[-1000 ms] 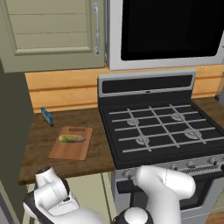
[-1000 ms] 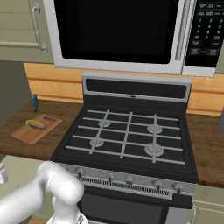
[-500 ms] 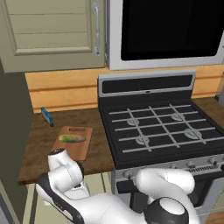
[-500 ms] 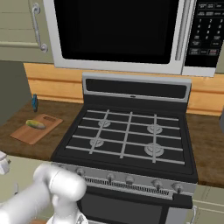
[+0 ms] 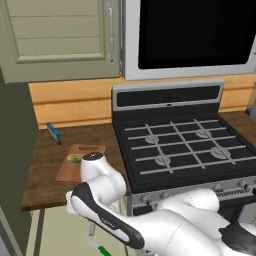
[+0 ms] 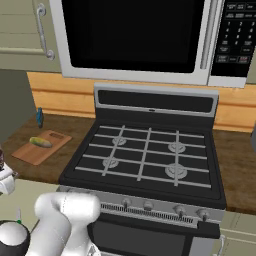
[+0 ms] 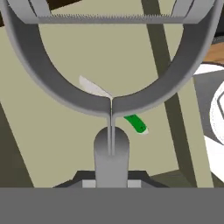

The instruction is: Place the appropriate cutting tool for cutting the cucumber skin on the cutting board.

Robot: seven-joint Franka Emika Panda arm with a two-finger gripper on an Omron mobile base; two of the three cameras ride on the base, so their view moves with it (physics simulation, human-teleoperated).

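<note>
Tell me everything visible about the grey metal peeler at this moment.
The slim all-grey metal peeler looms close in the hand view: a rounded loop head with a serrated straight crossbar at top, narrowing to a straight handle gripped in the pincer. It is held in the air over the beige floor, above the green-handled knife lying there.

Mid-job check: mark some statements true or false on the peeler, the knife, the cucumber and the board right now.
1. The gripper is shut on the slim grey metal peeler with a loop head. True.
2. The stubby yellow-green cucumber lies on the stove grate. False: it lies on the reddish-brown wooden cutting board.
3. The green-handled knife with a pale blade lies on the board. False: it shows beyond the peeler, off the board.
4. The peeler is not yet on the board. True.
</note>
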